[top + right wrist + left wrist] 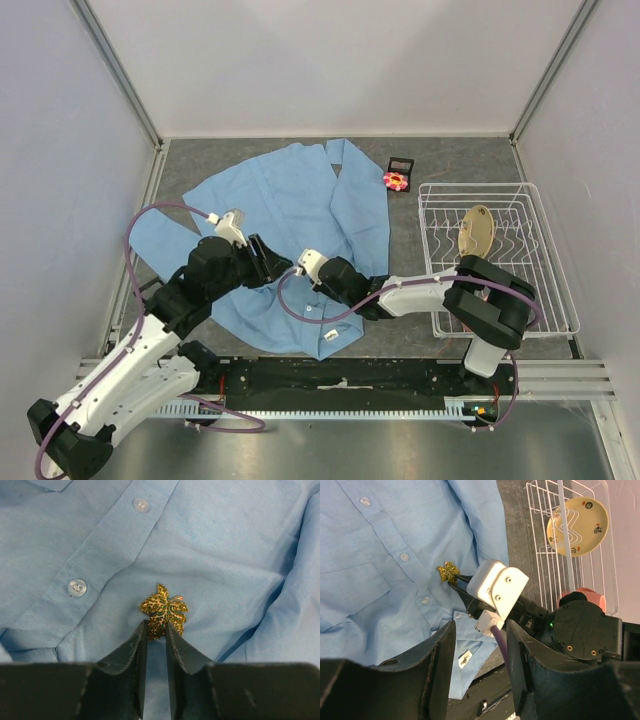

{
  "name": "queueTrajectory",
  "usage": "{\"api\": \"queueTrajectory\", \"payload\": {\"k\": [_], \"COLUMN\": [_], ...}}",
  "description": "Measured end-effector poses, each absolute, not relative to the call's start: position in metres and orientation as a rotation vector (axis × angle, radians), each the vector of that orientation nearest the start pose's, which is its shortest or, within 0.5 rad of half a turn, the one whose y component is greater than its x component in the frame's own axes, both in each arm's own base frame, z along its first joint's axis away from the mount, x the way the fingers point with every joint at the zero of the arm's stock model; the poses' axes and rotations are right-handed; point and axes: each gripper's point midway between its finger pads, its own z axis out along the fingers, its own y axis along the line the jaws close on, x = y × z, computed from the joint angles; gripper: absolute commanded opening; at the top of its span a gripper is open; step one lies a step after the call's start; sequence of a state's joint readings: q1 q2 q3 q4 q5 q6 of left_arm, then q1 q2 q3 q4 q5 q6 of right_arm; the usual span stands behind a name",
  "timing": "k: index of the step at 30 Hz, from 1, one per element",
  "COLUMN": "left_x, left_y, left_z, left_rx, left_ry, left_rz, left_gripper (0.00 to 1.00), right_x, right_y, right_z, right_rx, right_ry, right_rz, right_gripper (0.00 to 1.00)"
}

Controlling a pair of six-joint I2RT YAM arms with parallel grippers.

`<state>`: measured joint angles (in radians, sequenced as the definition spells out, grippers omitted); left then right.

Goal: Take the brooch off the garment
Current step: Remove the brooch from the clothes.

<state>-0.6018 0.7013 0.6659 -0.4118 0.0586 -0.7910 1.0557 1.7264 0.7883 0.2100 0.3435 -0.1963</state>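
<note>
Pinching the lower lobes of a small gold leaf-shaped brooch [163, 611] between the tips of my right gripper [156, 630], I am pressing in on it from both sides with the dark fingers drawn narrow, and the pin is lying flat on the large light blue button-up shirt [225, 540], just beside the button placket. I am hovering my left gripper [477, 630] well above the lower front of the same shirt, close to the right one, with its jaws spread apart and nothing between them. The shirt is lying spread out across the dark grey table [450, 160], collar end toward my bases. A pink flower-shaped pin [396, 180] with a yellow and dark red centre is sitting on the bare table off the shirt, just past its far sleeve and next to a small dark flat case [401, 163]. To my right a white wire dish rack [480, 187] is holding a pale yellow plate [478, 230] upright.
</note>
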Motion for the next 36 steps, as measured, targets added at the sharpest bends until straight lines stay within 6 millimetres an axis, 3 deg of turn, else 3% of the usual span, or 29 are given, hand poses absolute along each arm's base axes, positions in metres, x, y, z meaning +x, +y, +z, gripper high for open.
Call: {"api": "queueTrajectory", "payload": {"k": [13,19,25,28,33,36], "left_x": [0.210,0.213,0.214,0.215,0.220,0.232], "left_y": [-0.190,-0.204,-0.220,-0.227,-0.244,-0.258], "left_z": [0.166,0.157,0.129,0.119,0.111,0.118], "left_rx": [-0.196,-0.189,-0.175,-0.161,-0.086,-0.005], "left_ry": [2.232,2.265,2.360,2.392,2.451,2.468], "left_rz": [-0.894,-0.954,-1.000,-1.020,-1.063,-1.102], "left_gripper": [0.49,0.43,0.33,0.36,0.51,0.46], "right_x": [0.254,0.261,0.261,0.258,0.251,0.252], "right_y": [0.308,0.306,0.295,0.296,0.296,0.294], "right_z": [0.040,0.053,0.043,0.042,0.039,0.040], "right_rx": [-0.898,-0.695,-0.484,-0.394,-0.302,-0.268], "right_ry": [1.992,2.026,2.082,2.085,2.083,2.074], "right_rz": [0.161,0.304,0.450,0.531,0.632,0.669], "right_gripper": [0.00,0.00,0.00,0.00,0.00,0.00]}}
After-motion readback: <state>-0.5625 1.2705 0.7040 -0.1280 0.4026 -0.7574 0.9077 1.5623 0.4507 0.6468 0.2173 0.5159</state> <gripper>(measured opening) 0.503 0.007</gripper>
